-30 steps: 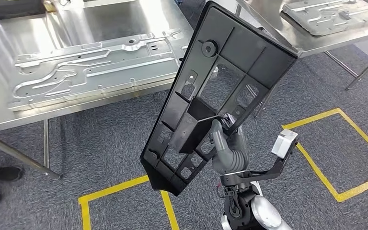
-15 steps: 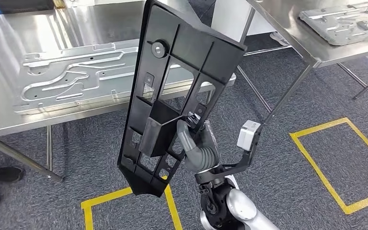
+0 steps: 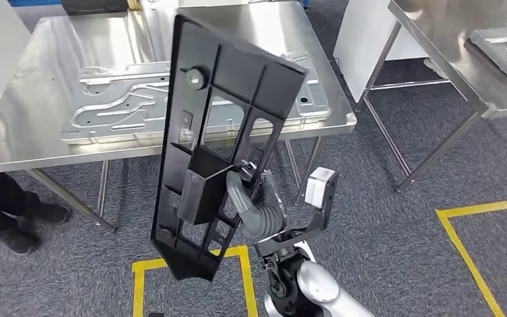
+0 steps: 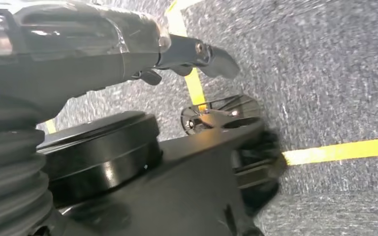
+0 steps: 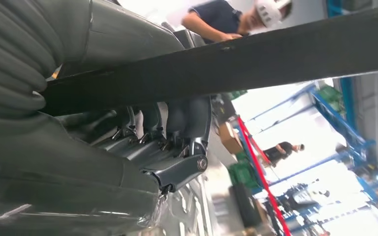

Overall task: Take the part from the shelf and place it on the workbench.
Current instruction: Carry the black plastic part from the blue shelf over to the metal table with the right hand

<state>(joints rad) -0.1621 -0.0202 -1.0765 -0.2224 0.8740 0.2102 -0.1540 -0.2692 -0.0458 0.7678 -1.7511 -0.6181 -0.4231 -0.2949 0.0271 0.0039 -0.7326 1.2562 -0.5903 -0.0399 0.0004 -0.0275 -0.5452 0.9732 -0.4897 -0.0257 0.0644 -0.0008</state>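
Part: the large flat black plastic panel with ribs and cut-out windows (image 3: 218, 132) is off the shelf and held up in the air, tilted, its long edges reaching far above and below the fingers.
Right hand: the right hand (image 3: 254, 205) grasps the panel near its middle, fingers hooked through a window beside the boxy pocket; in the right wrist view the dark fingers (image 5: 177, 132) curl against the panel's edge (image 5: 275, 54).
Arm pose: the silver right forearm rises from below, wrist bent back, palm towards the panel.
Left hand: the left hand (image 4: 197, 51) hangs low over grey carpet with yellow tape; I cannot tell whether its fingers are spread or curled.
Workbench: the shiny steel workbench (image 3: 39, 132), bearing a pressed sheet-metal plate (image 3: 125, 109), stands beyond the fingertips, behind the panel.
Risk: one hand grips a long panel near its middle, so it may swing or twist round the fingers and slip.
Risk: the panel's low corner could catch the bench edge or knock the metal plate on the way down.
Bystander: a person's dark shoes (image 3: 13, 228) stand beside the bench, well away from the fingers.
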